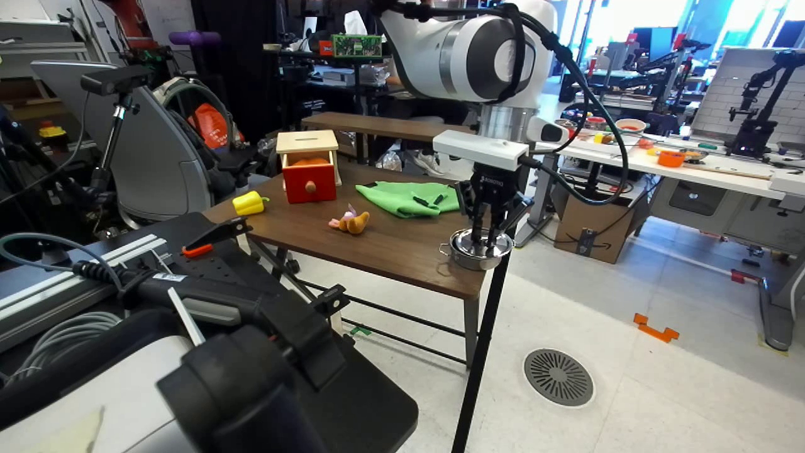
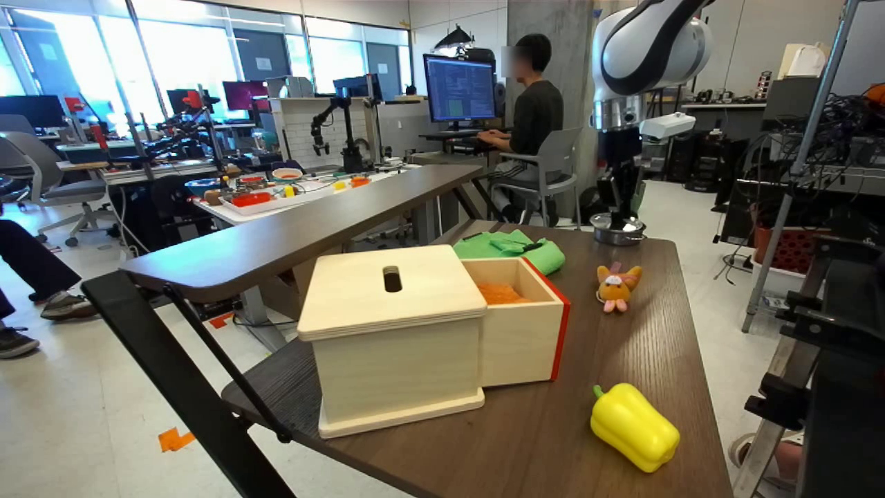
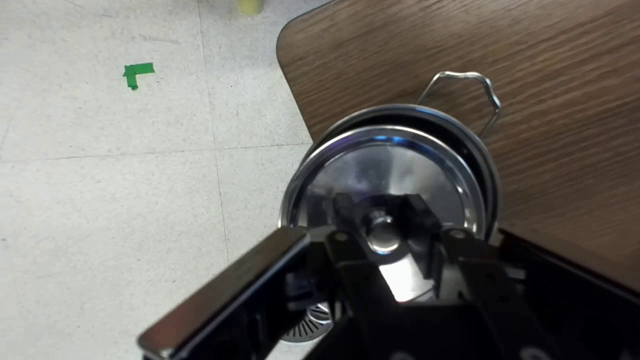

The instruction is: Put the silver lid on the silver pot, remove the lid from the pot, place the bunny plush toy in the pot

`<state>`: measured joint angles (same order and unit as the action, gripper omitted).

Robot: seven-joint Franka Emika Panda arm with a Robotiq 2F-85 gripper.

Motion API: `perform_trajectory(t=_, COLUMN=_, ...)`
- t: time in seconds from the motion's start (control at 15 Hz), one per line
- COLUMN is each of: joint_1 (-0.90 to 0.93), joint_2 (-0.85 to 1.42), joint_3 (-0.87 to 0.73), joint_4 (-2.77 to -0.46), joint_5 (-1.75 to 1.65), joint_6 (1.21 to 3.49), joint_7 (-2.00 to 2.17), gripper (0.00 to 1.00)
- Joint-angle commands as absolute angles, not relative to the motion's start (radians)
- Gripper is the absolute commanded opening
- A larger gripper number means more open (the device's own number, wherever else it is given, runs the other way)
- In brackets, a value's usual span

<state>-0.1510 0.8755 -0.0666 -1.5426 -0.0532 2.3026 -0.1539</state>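
Stage one or two, at a guess: apparently with the claw around the knob of the silver lid (image 3: 385, 167), which is at the mouth of the silver pot (image 1: 475, 261), off-centre in the wrist view, baring a dark crescent of the inside. Finishing the placing or beginning the removal; impossible to say which, or whether the lid is touching the pot. Leaving the last step undone, with the bunny plush toy (image 2: 617, 286) on the brown table (image 1: 402, 246), well apart from the pot.
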Motion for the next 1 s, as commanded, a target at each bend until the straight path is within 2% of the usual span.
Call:
perform_trajectory(t=0.0, joint_1=-0.137, joint_2=0.902, joint_3=-0.084, joint_4=-1.498, joint_5=-0.077, joint_6=2.279, joint_7=-0.133, gripper=0.01)
perform_trajectory(t=0.13, joint_1=-0.137, joint_2=0.894, joint_3=-0.085, joint_4=-1.504, joint_5=-0.079, joint_6=2.284, joint_7=-0.133, gripper=0.05)
perform_trajectory(t=0.47, joint_1=-0.132, joint_2=0.838, joint_3=-0.080, joint_4=-1.553, joint_5=-0.082, joint_6=2.300, joint_7=-0.139, gripper=0.05)
perform_trajectory(t=0.93, joint_1=-0.068, joint_2=0.669, joint_3=-0.036, joint_4=-1.744, joint_5=-0.120, joint_6=2.314, joint_7=-0.177, gripper=0.05)
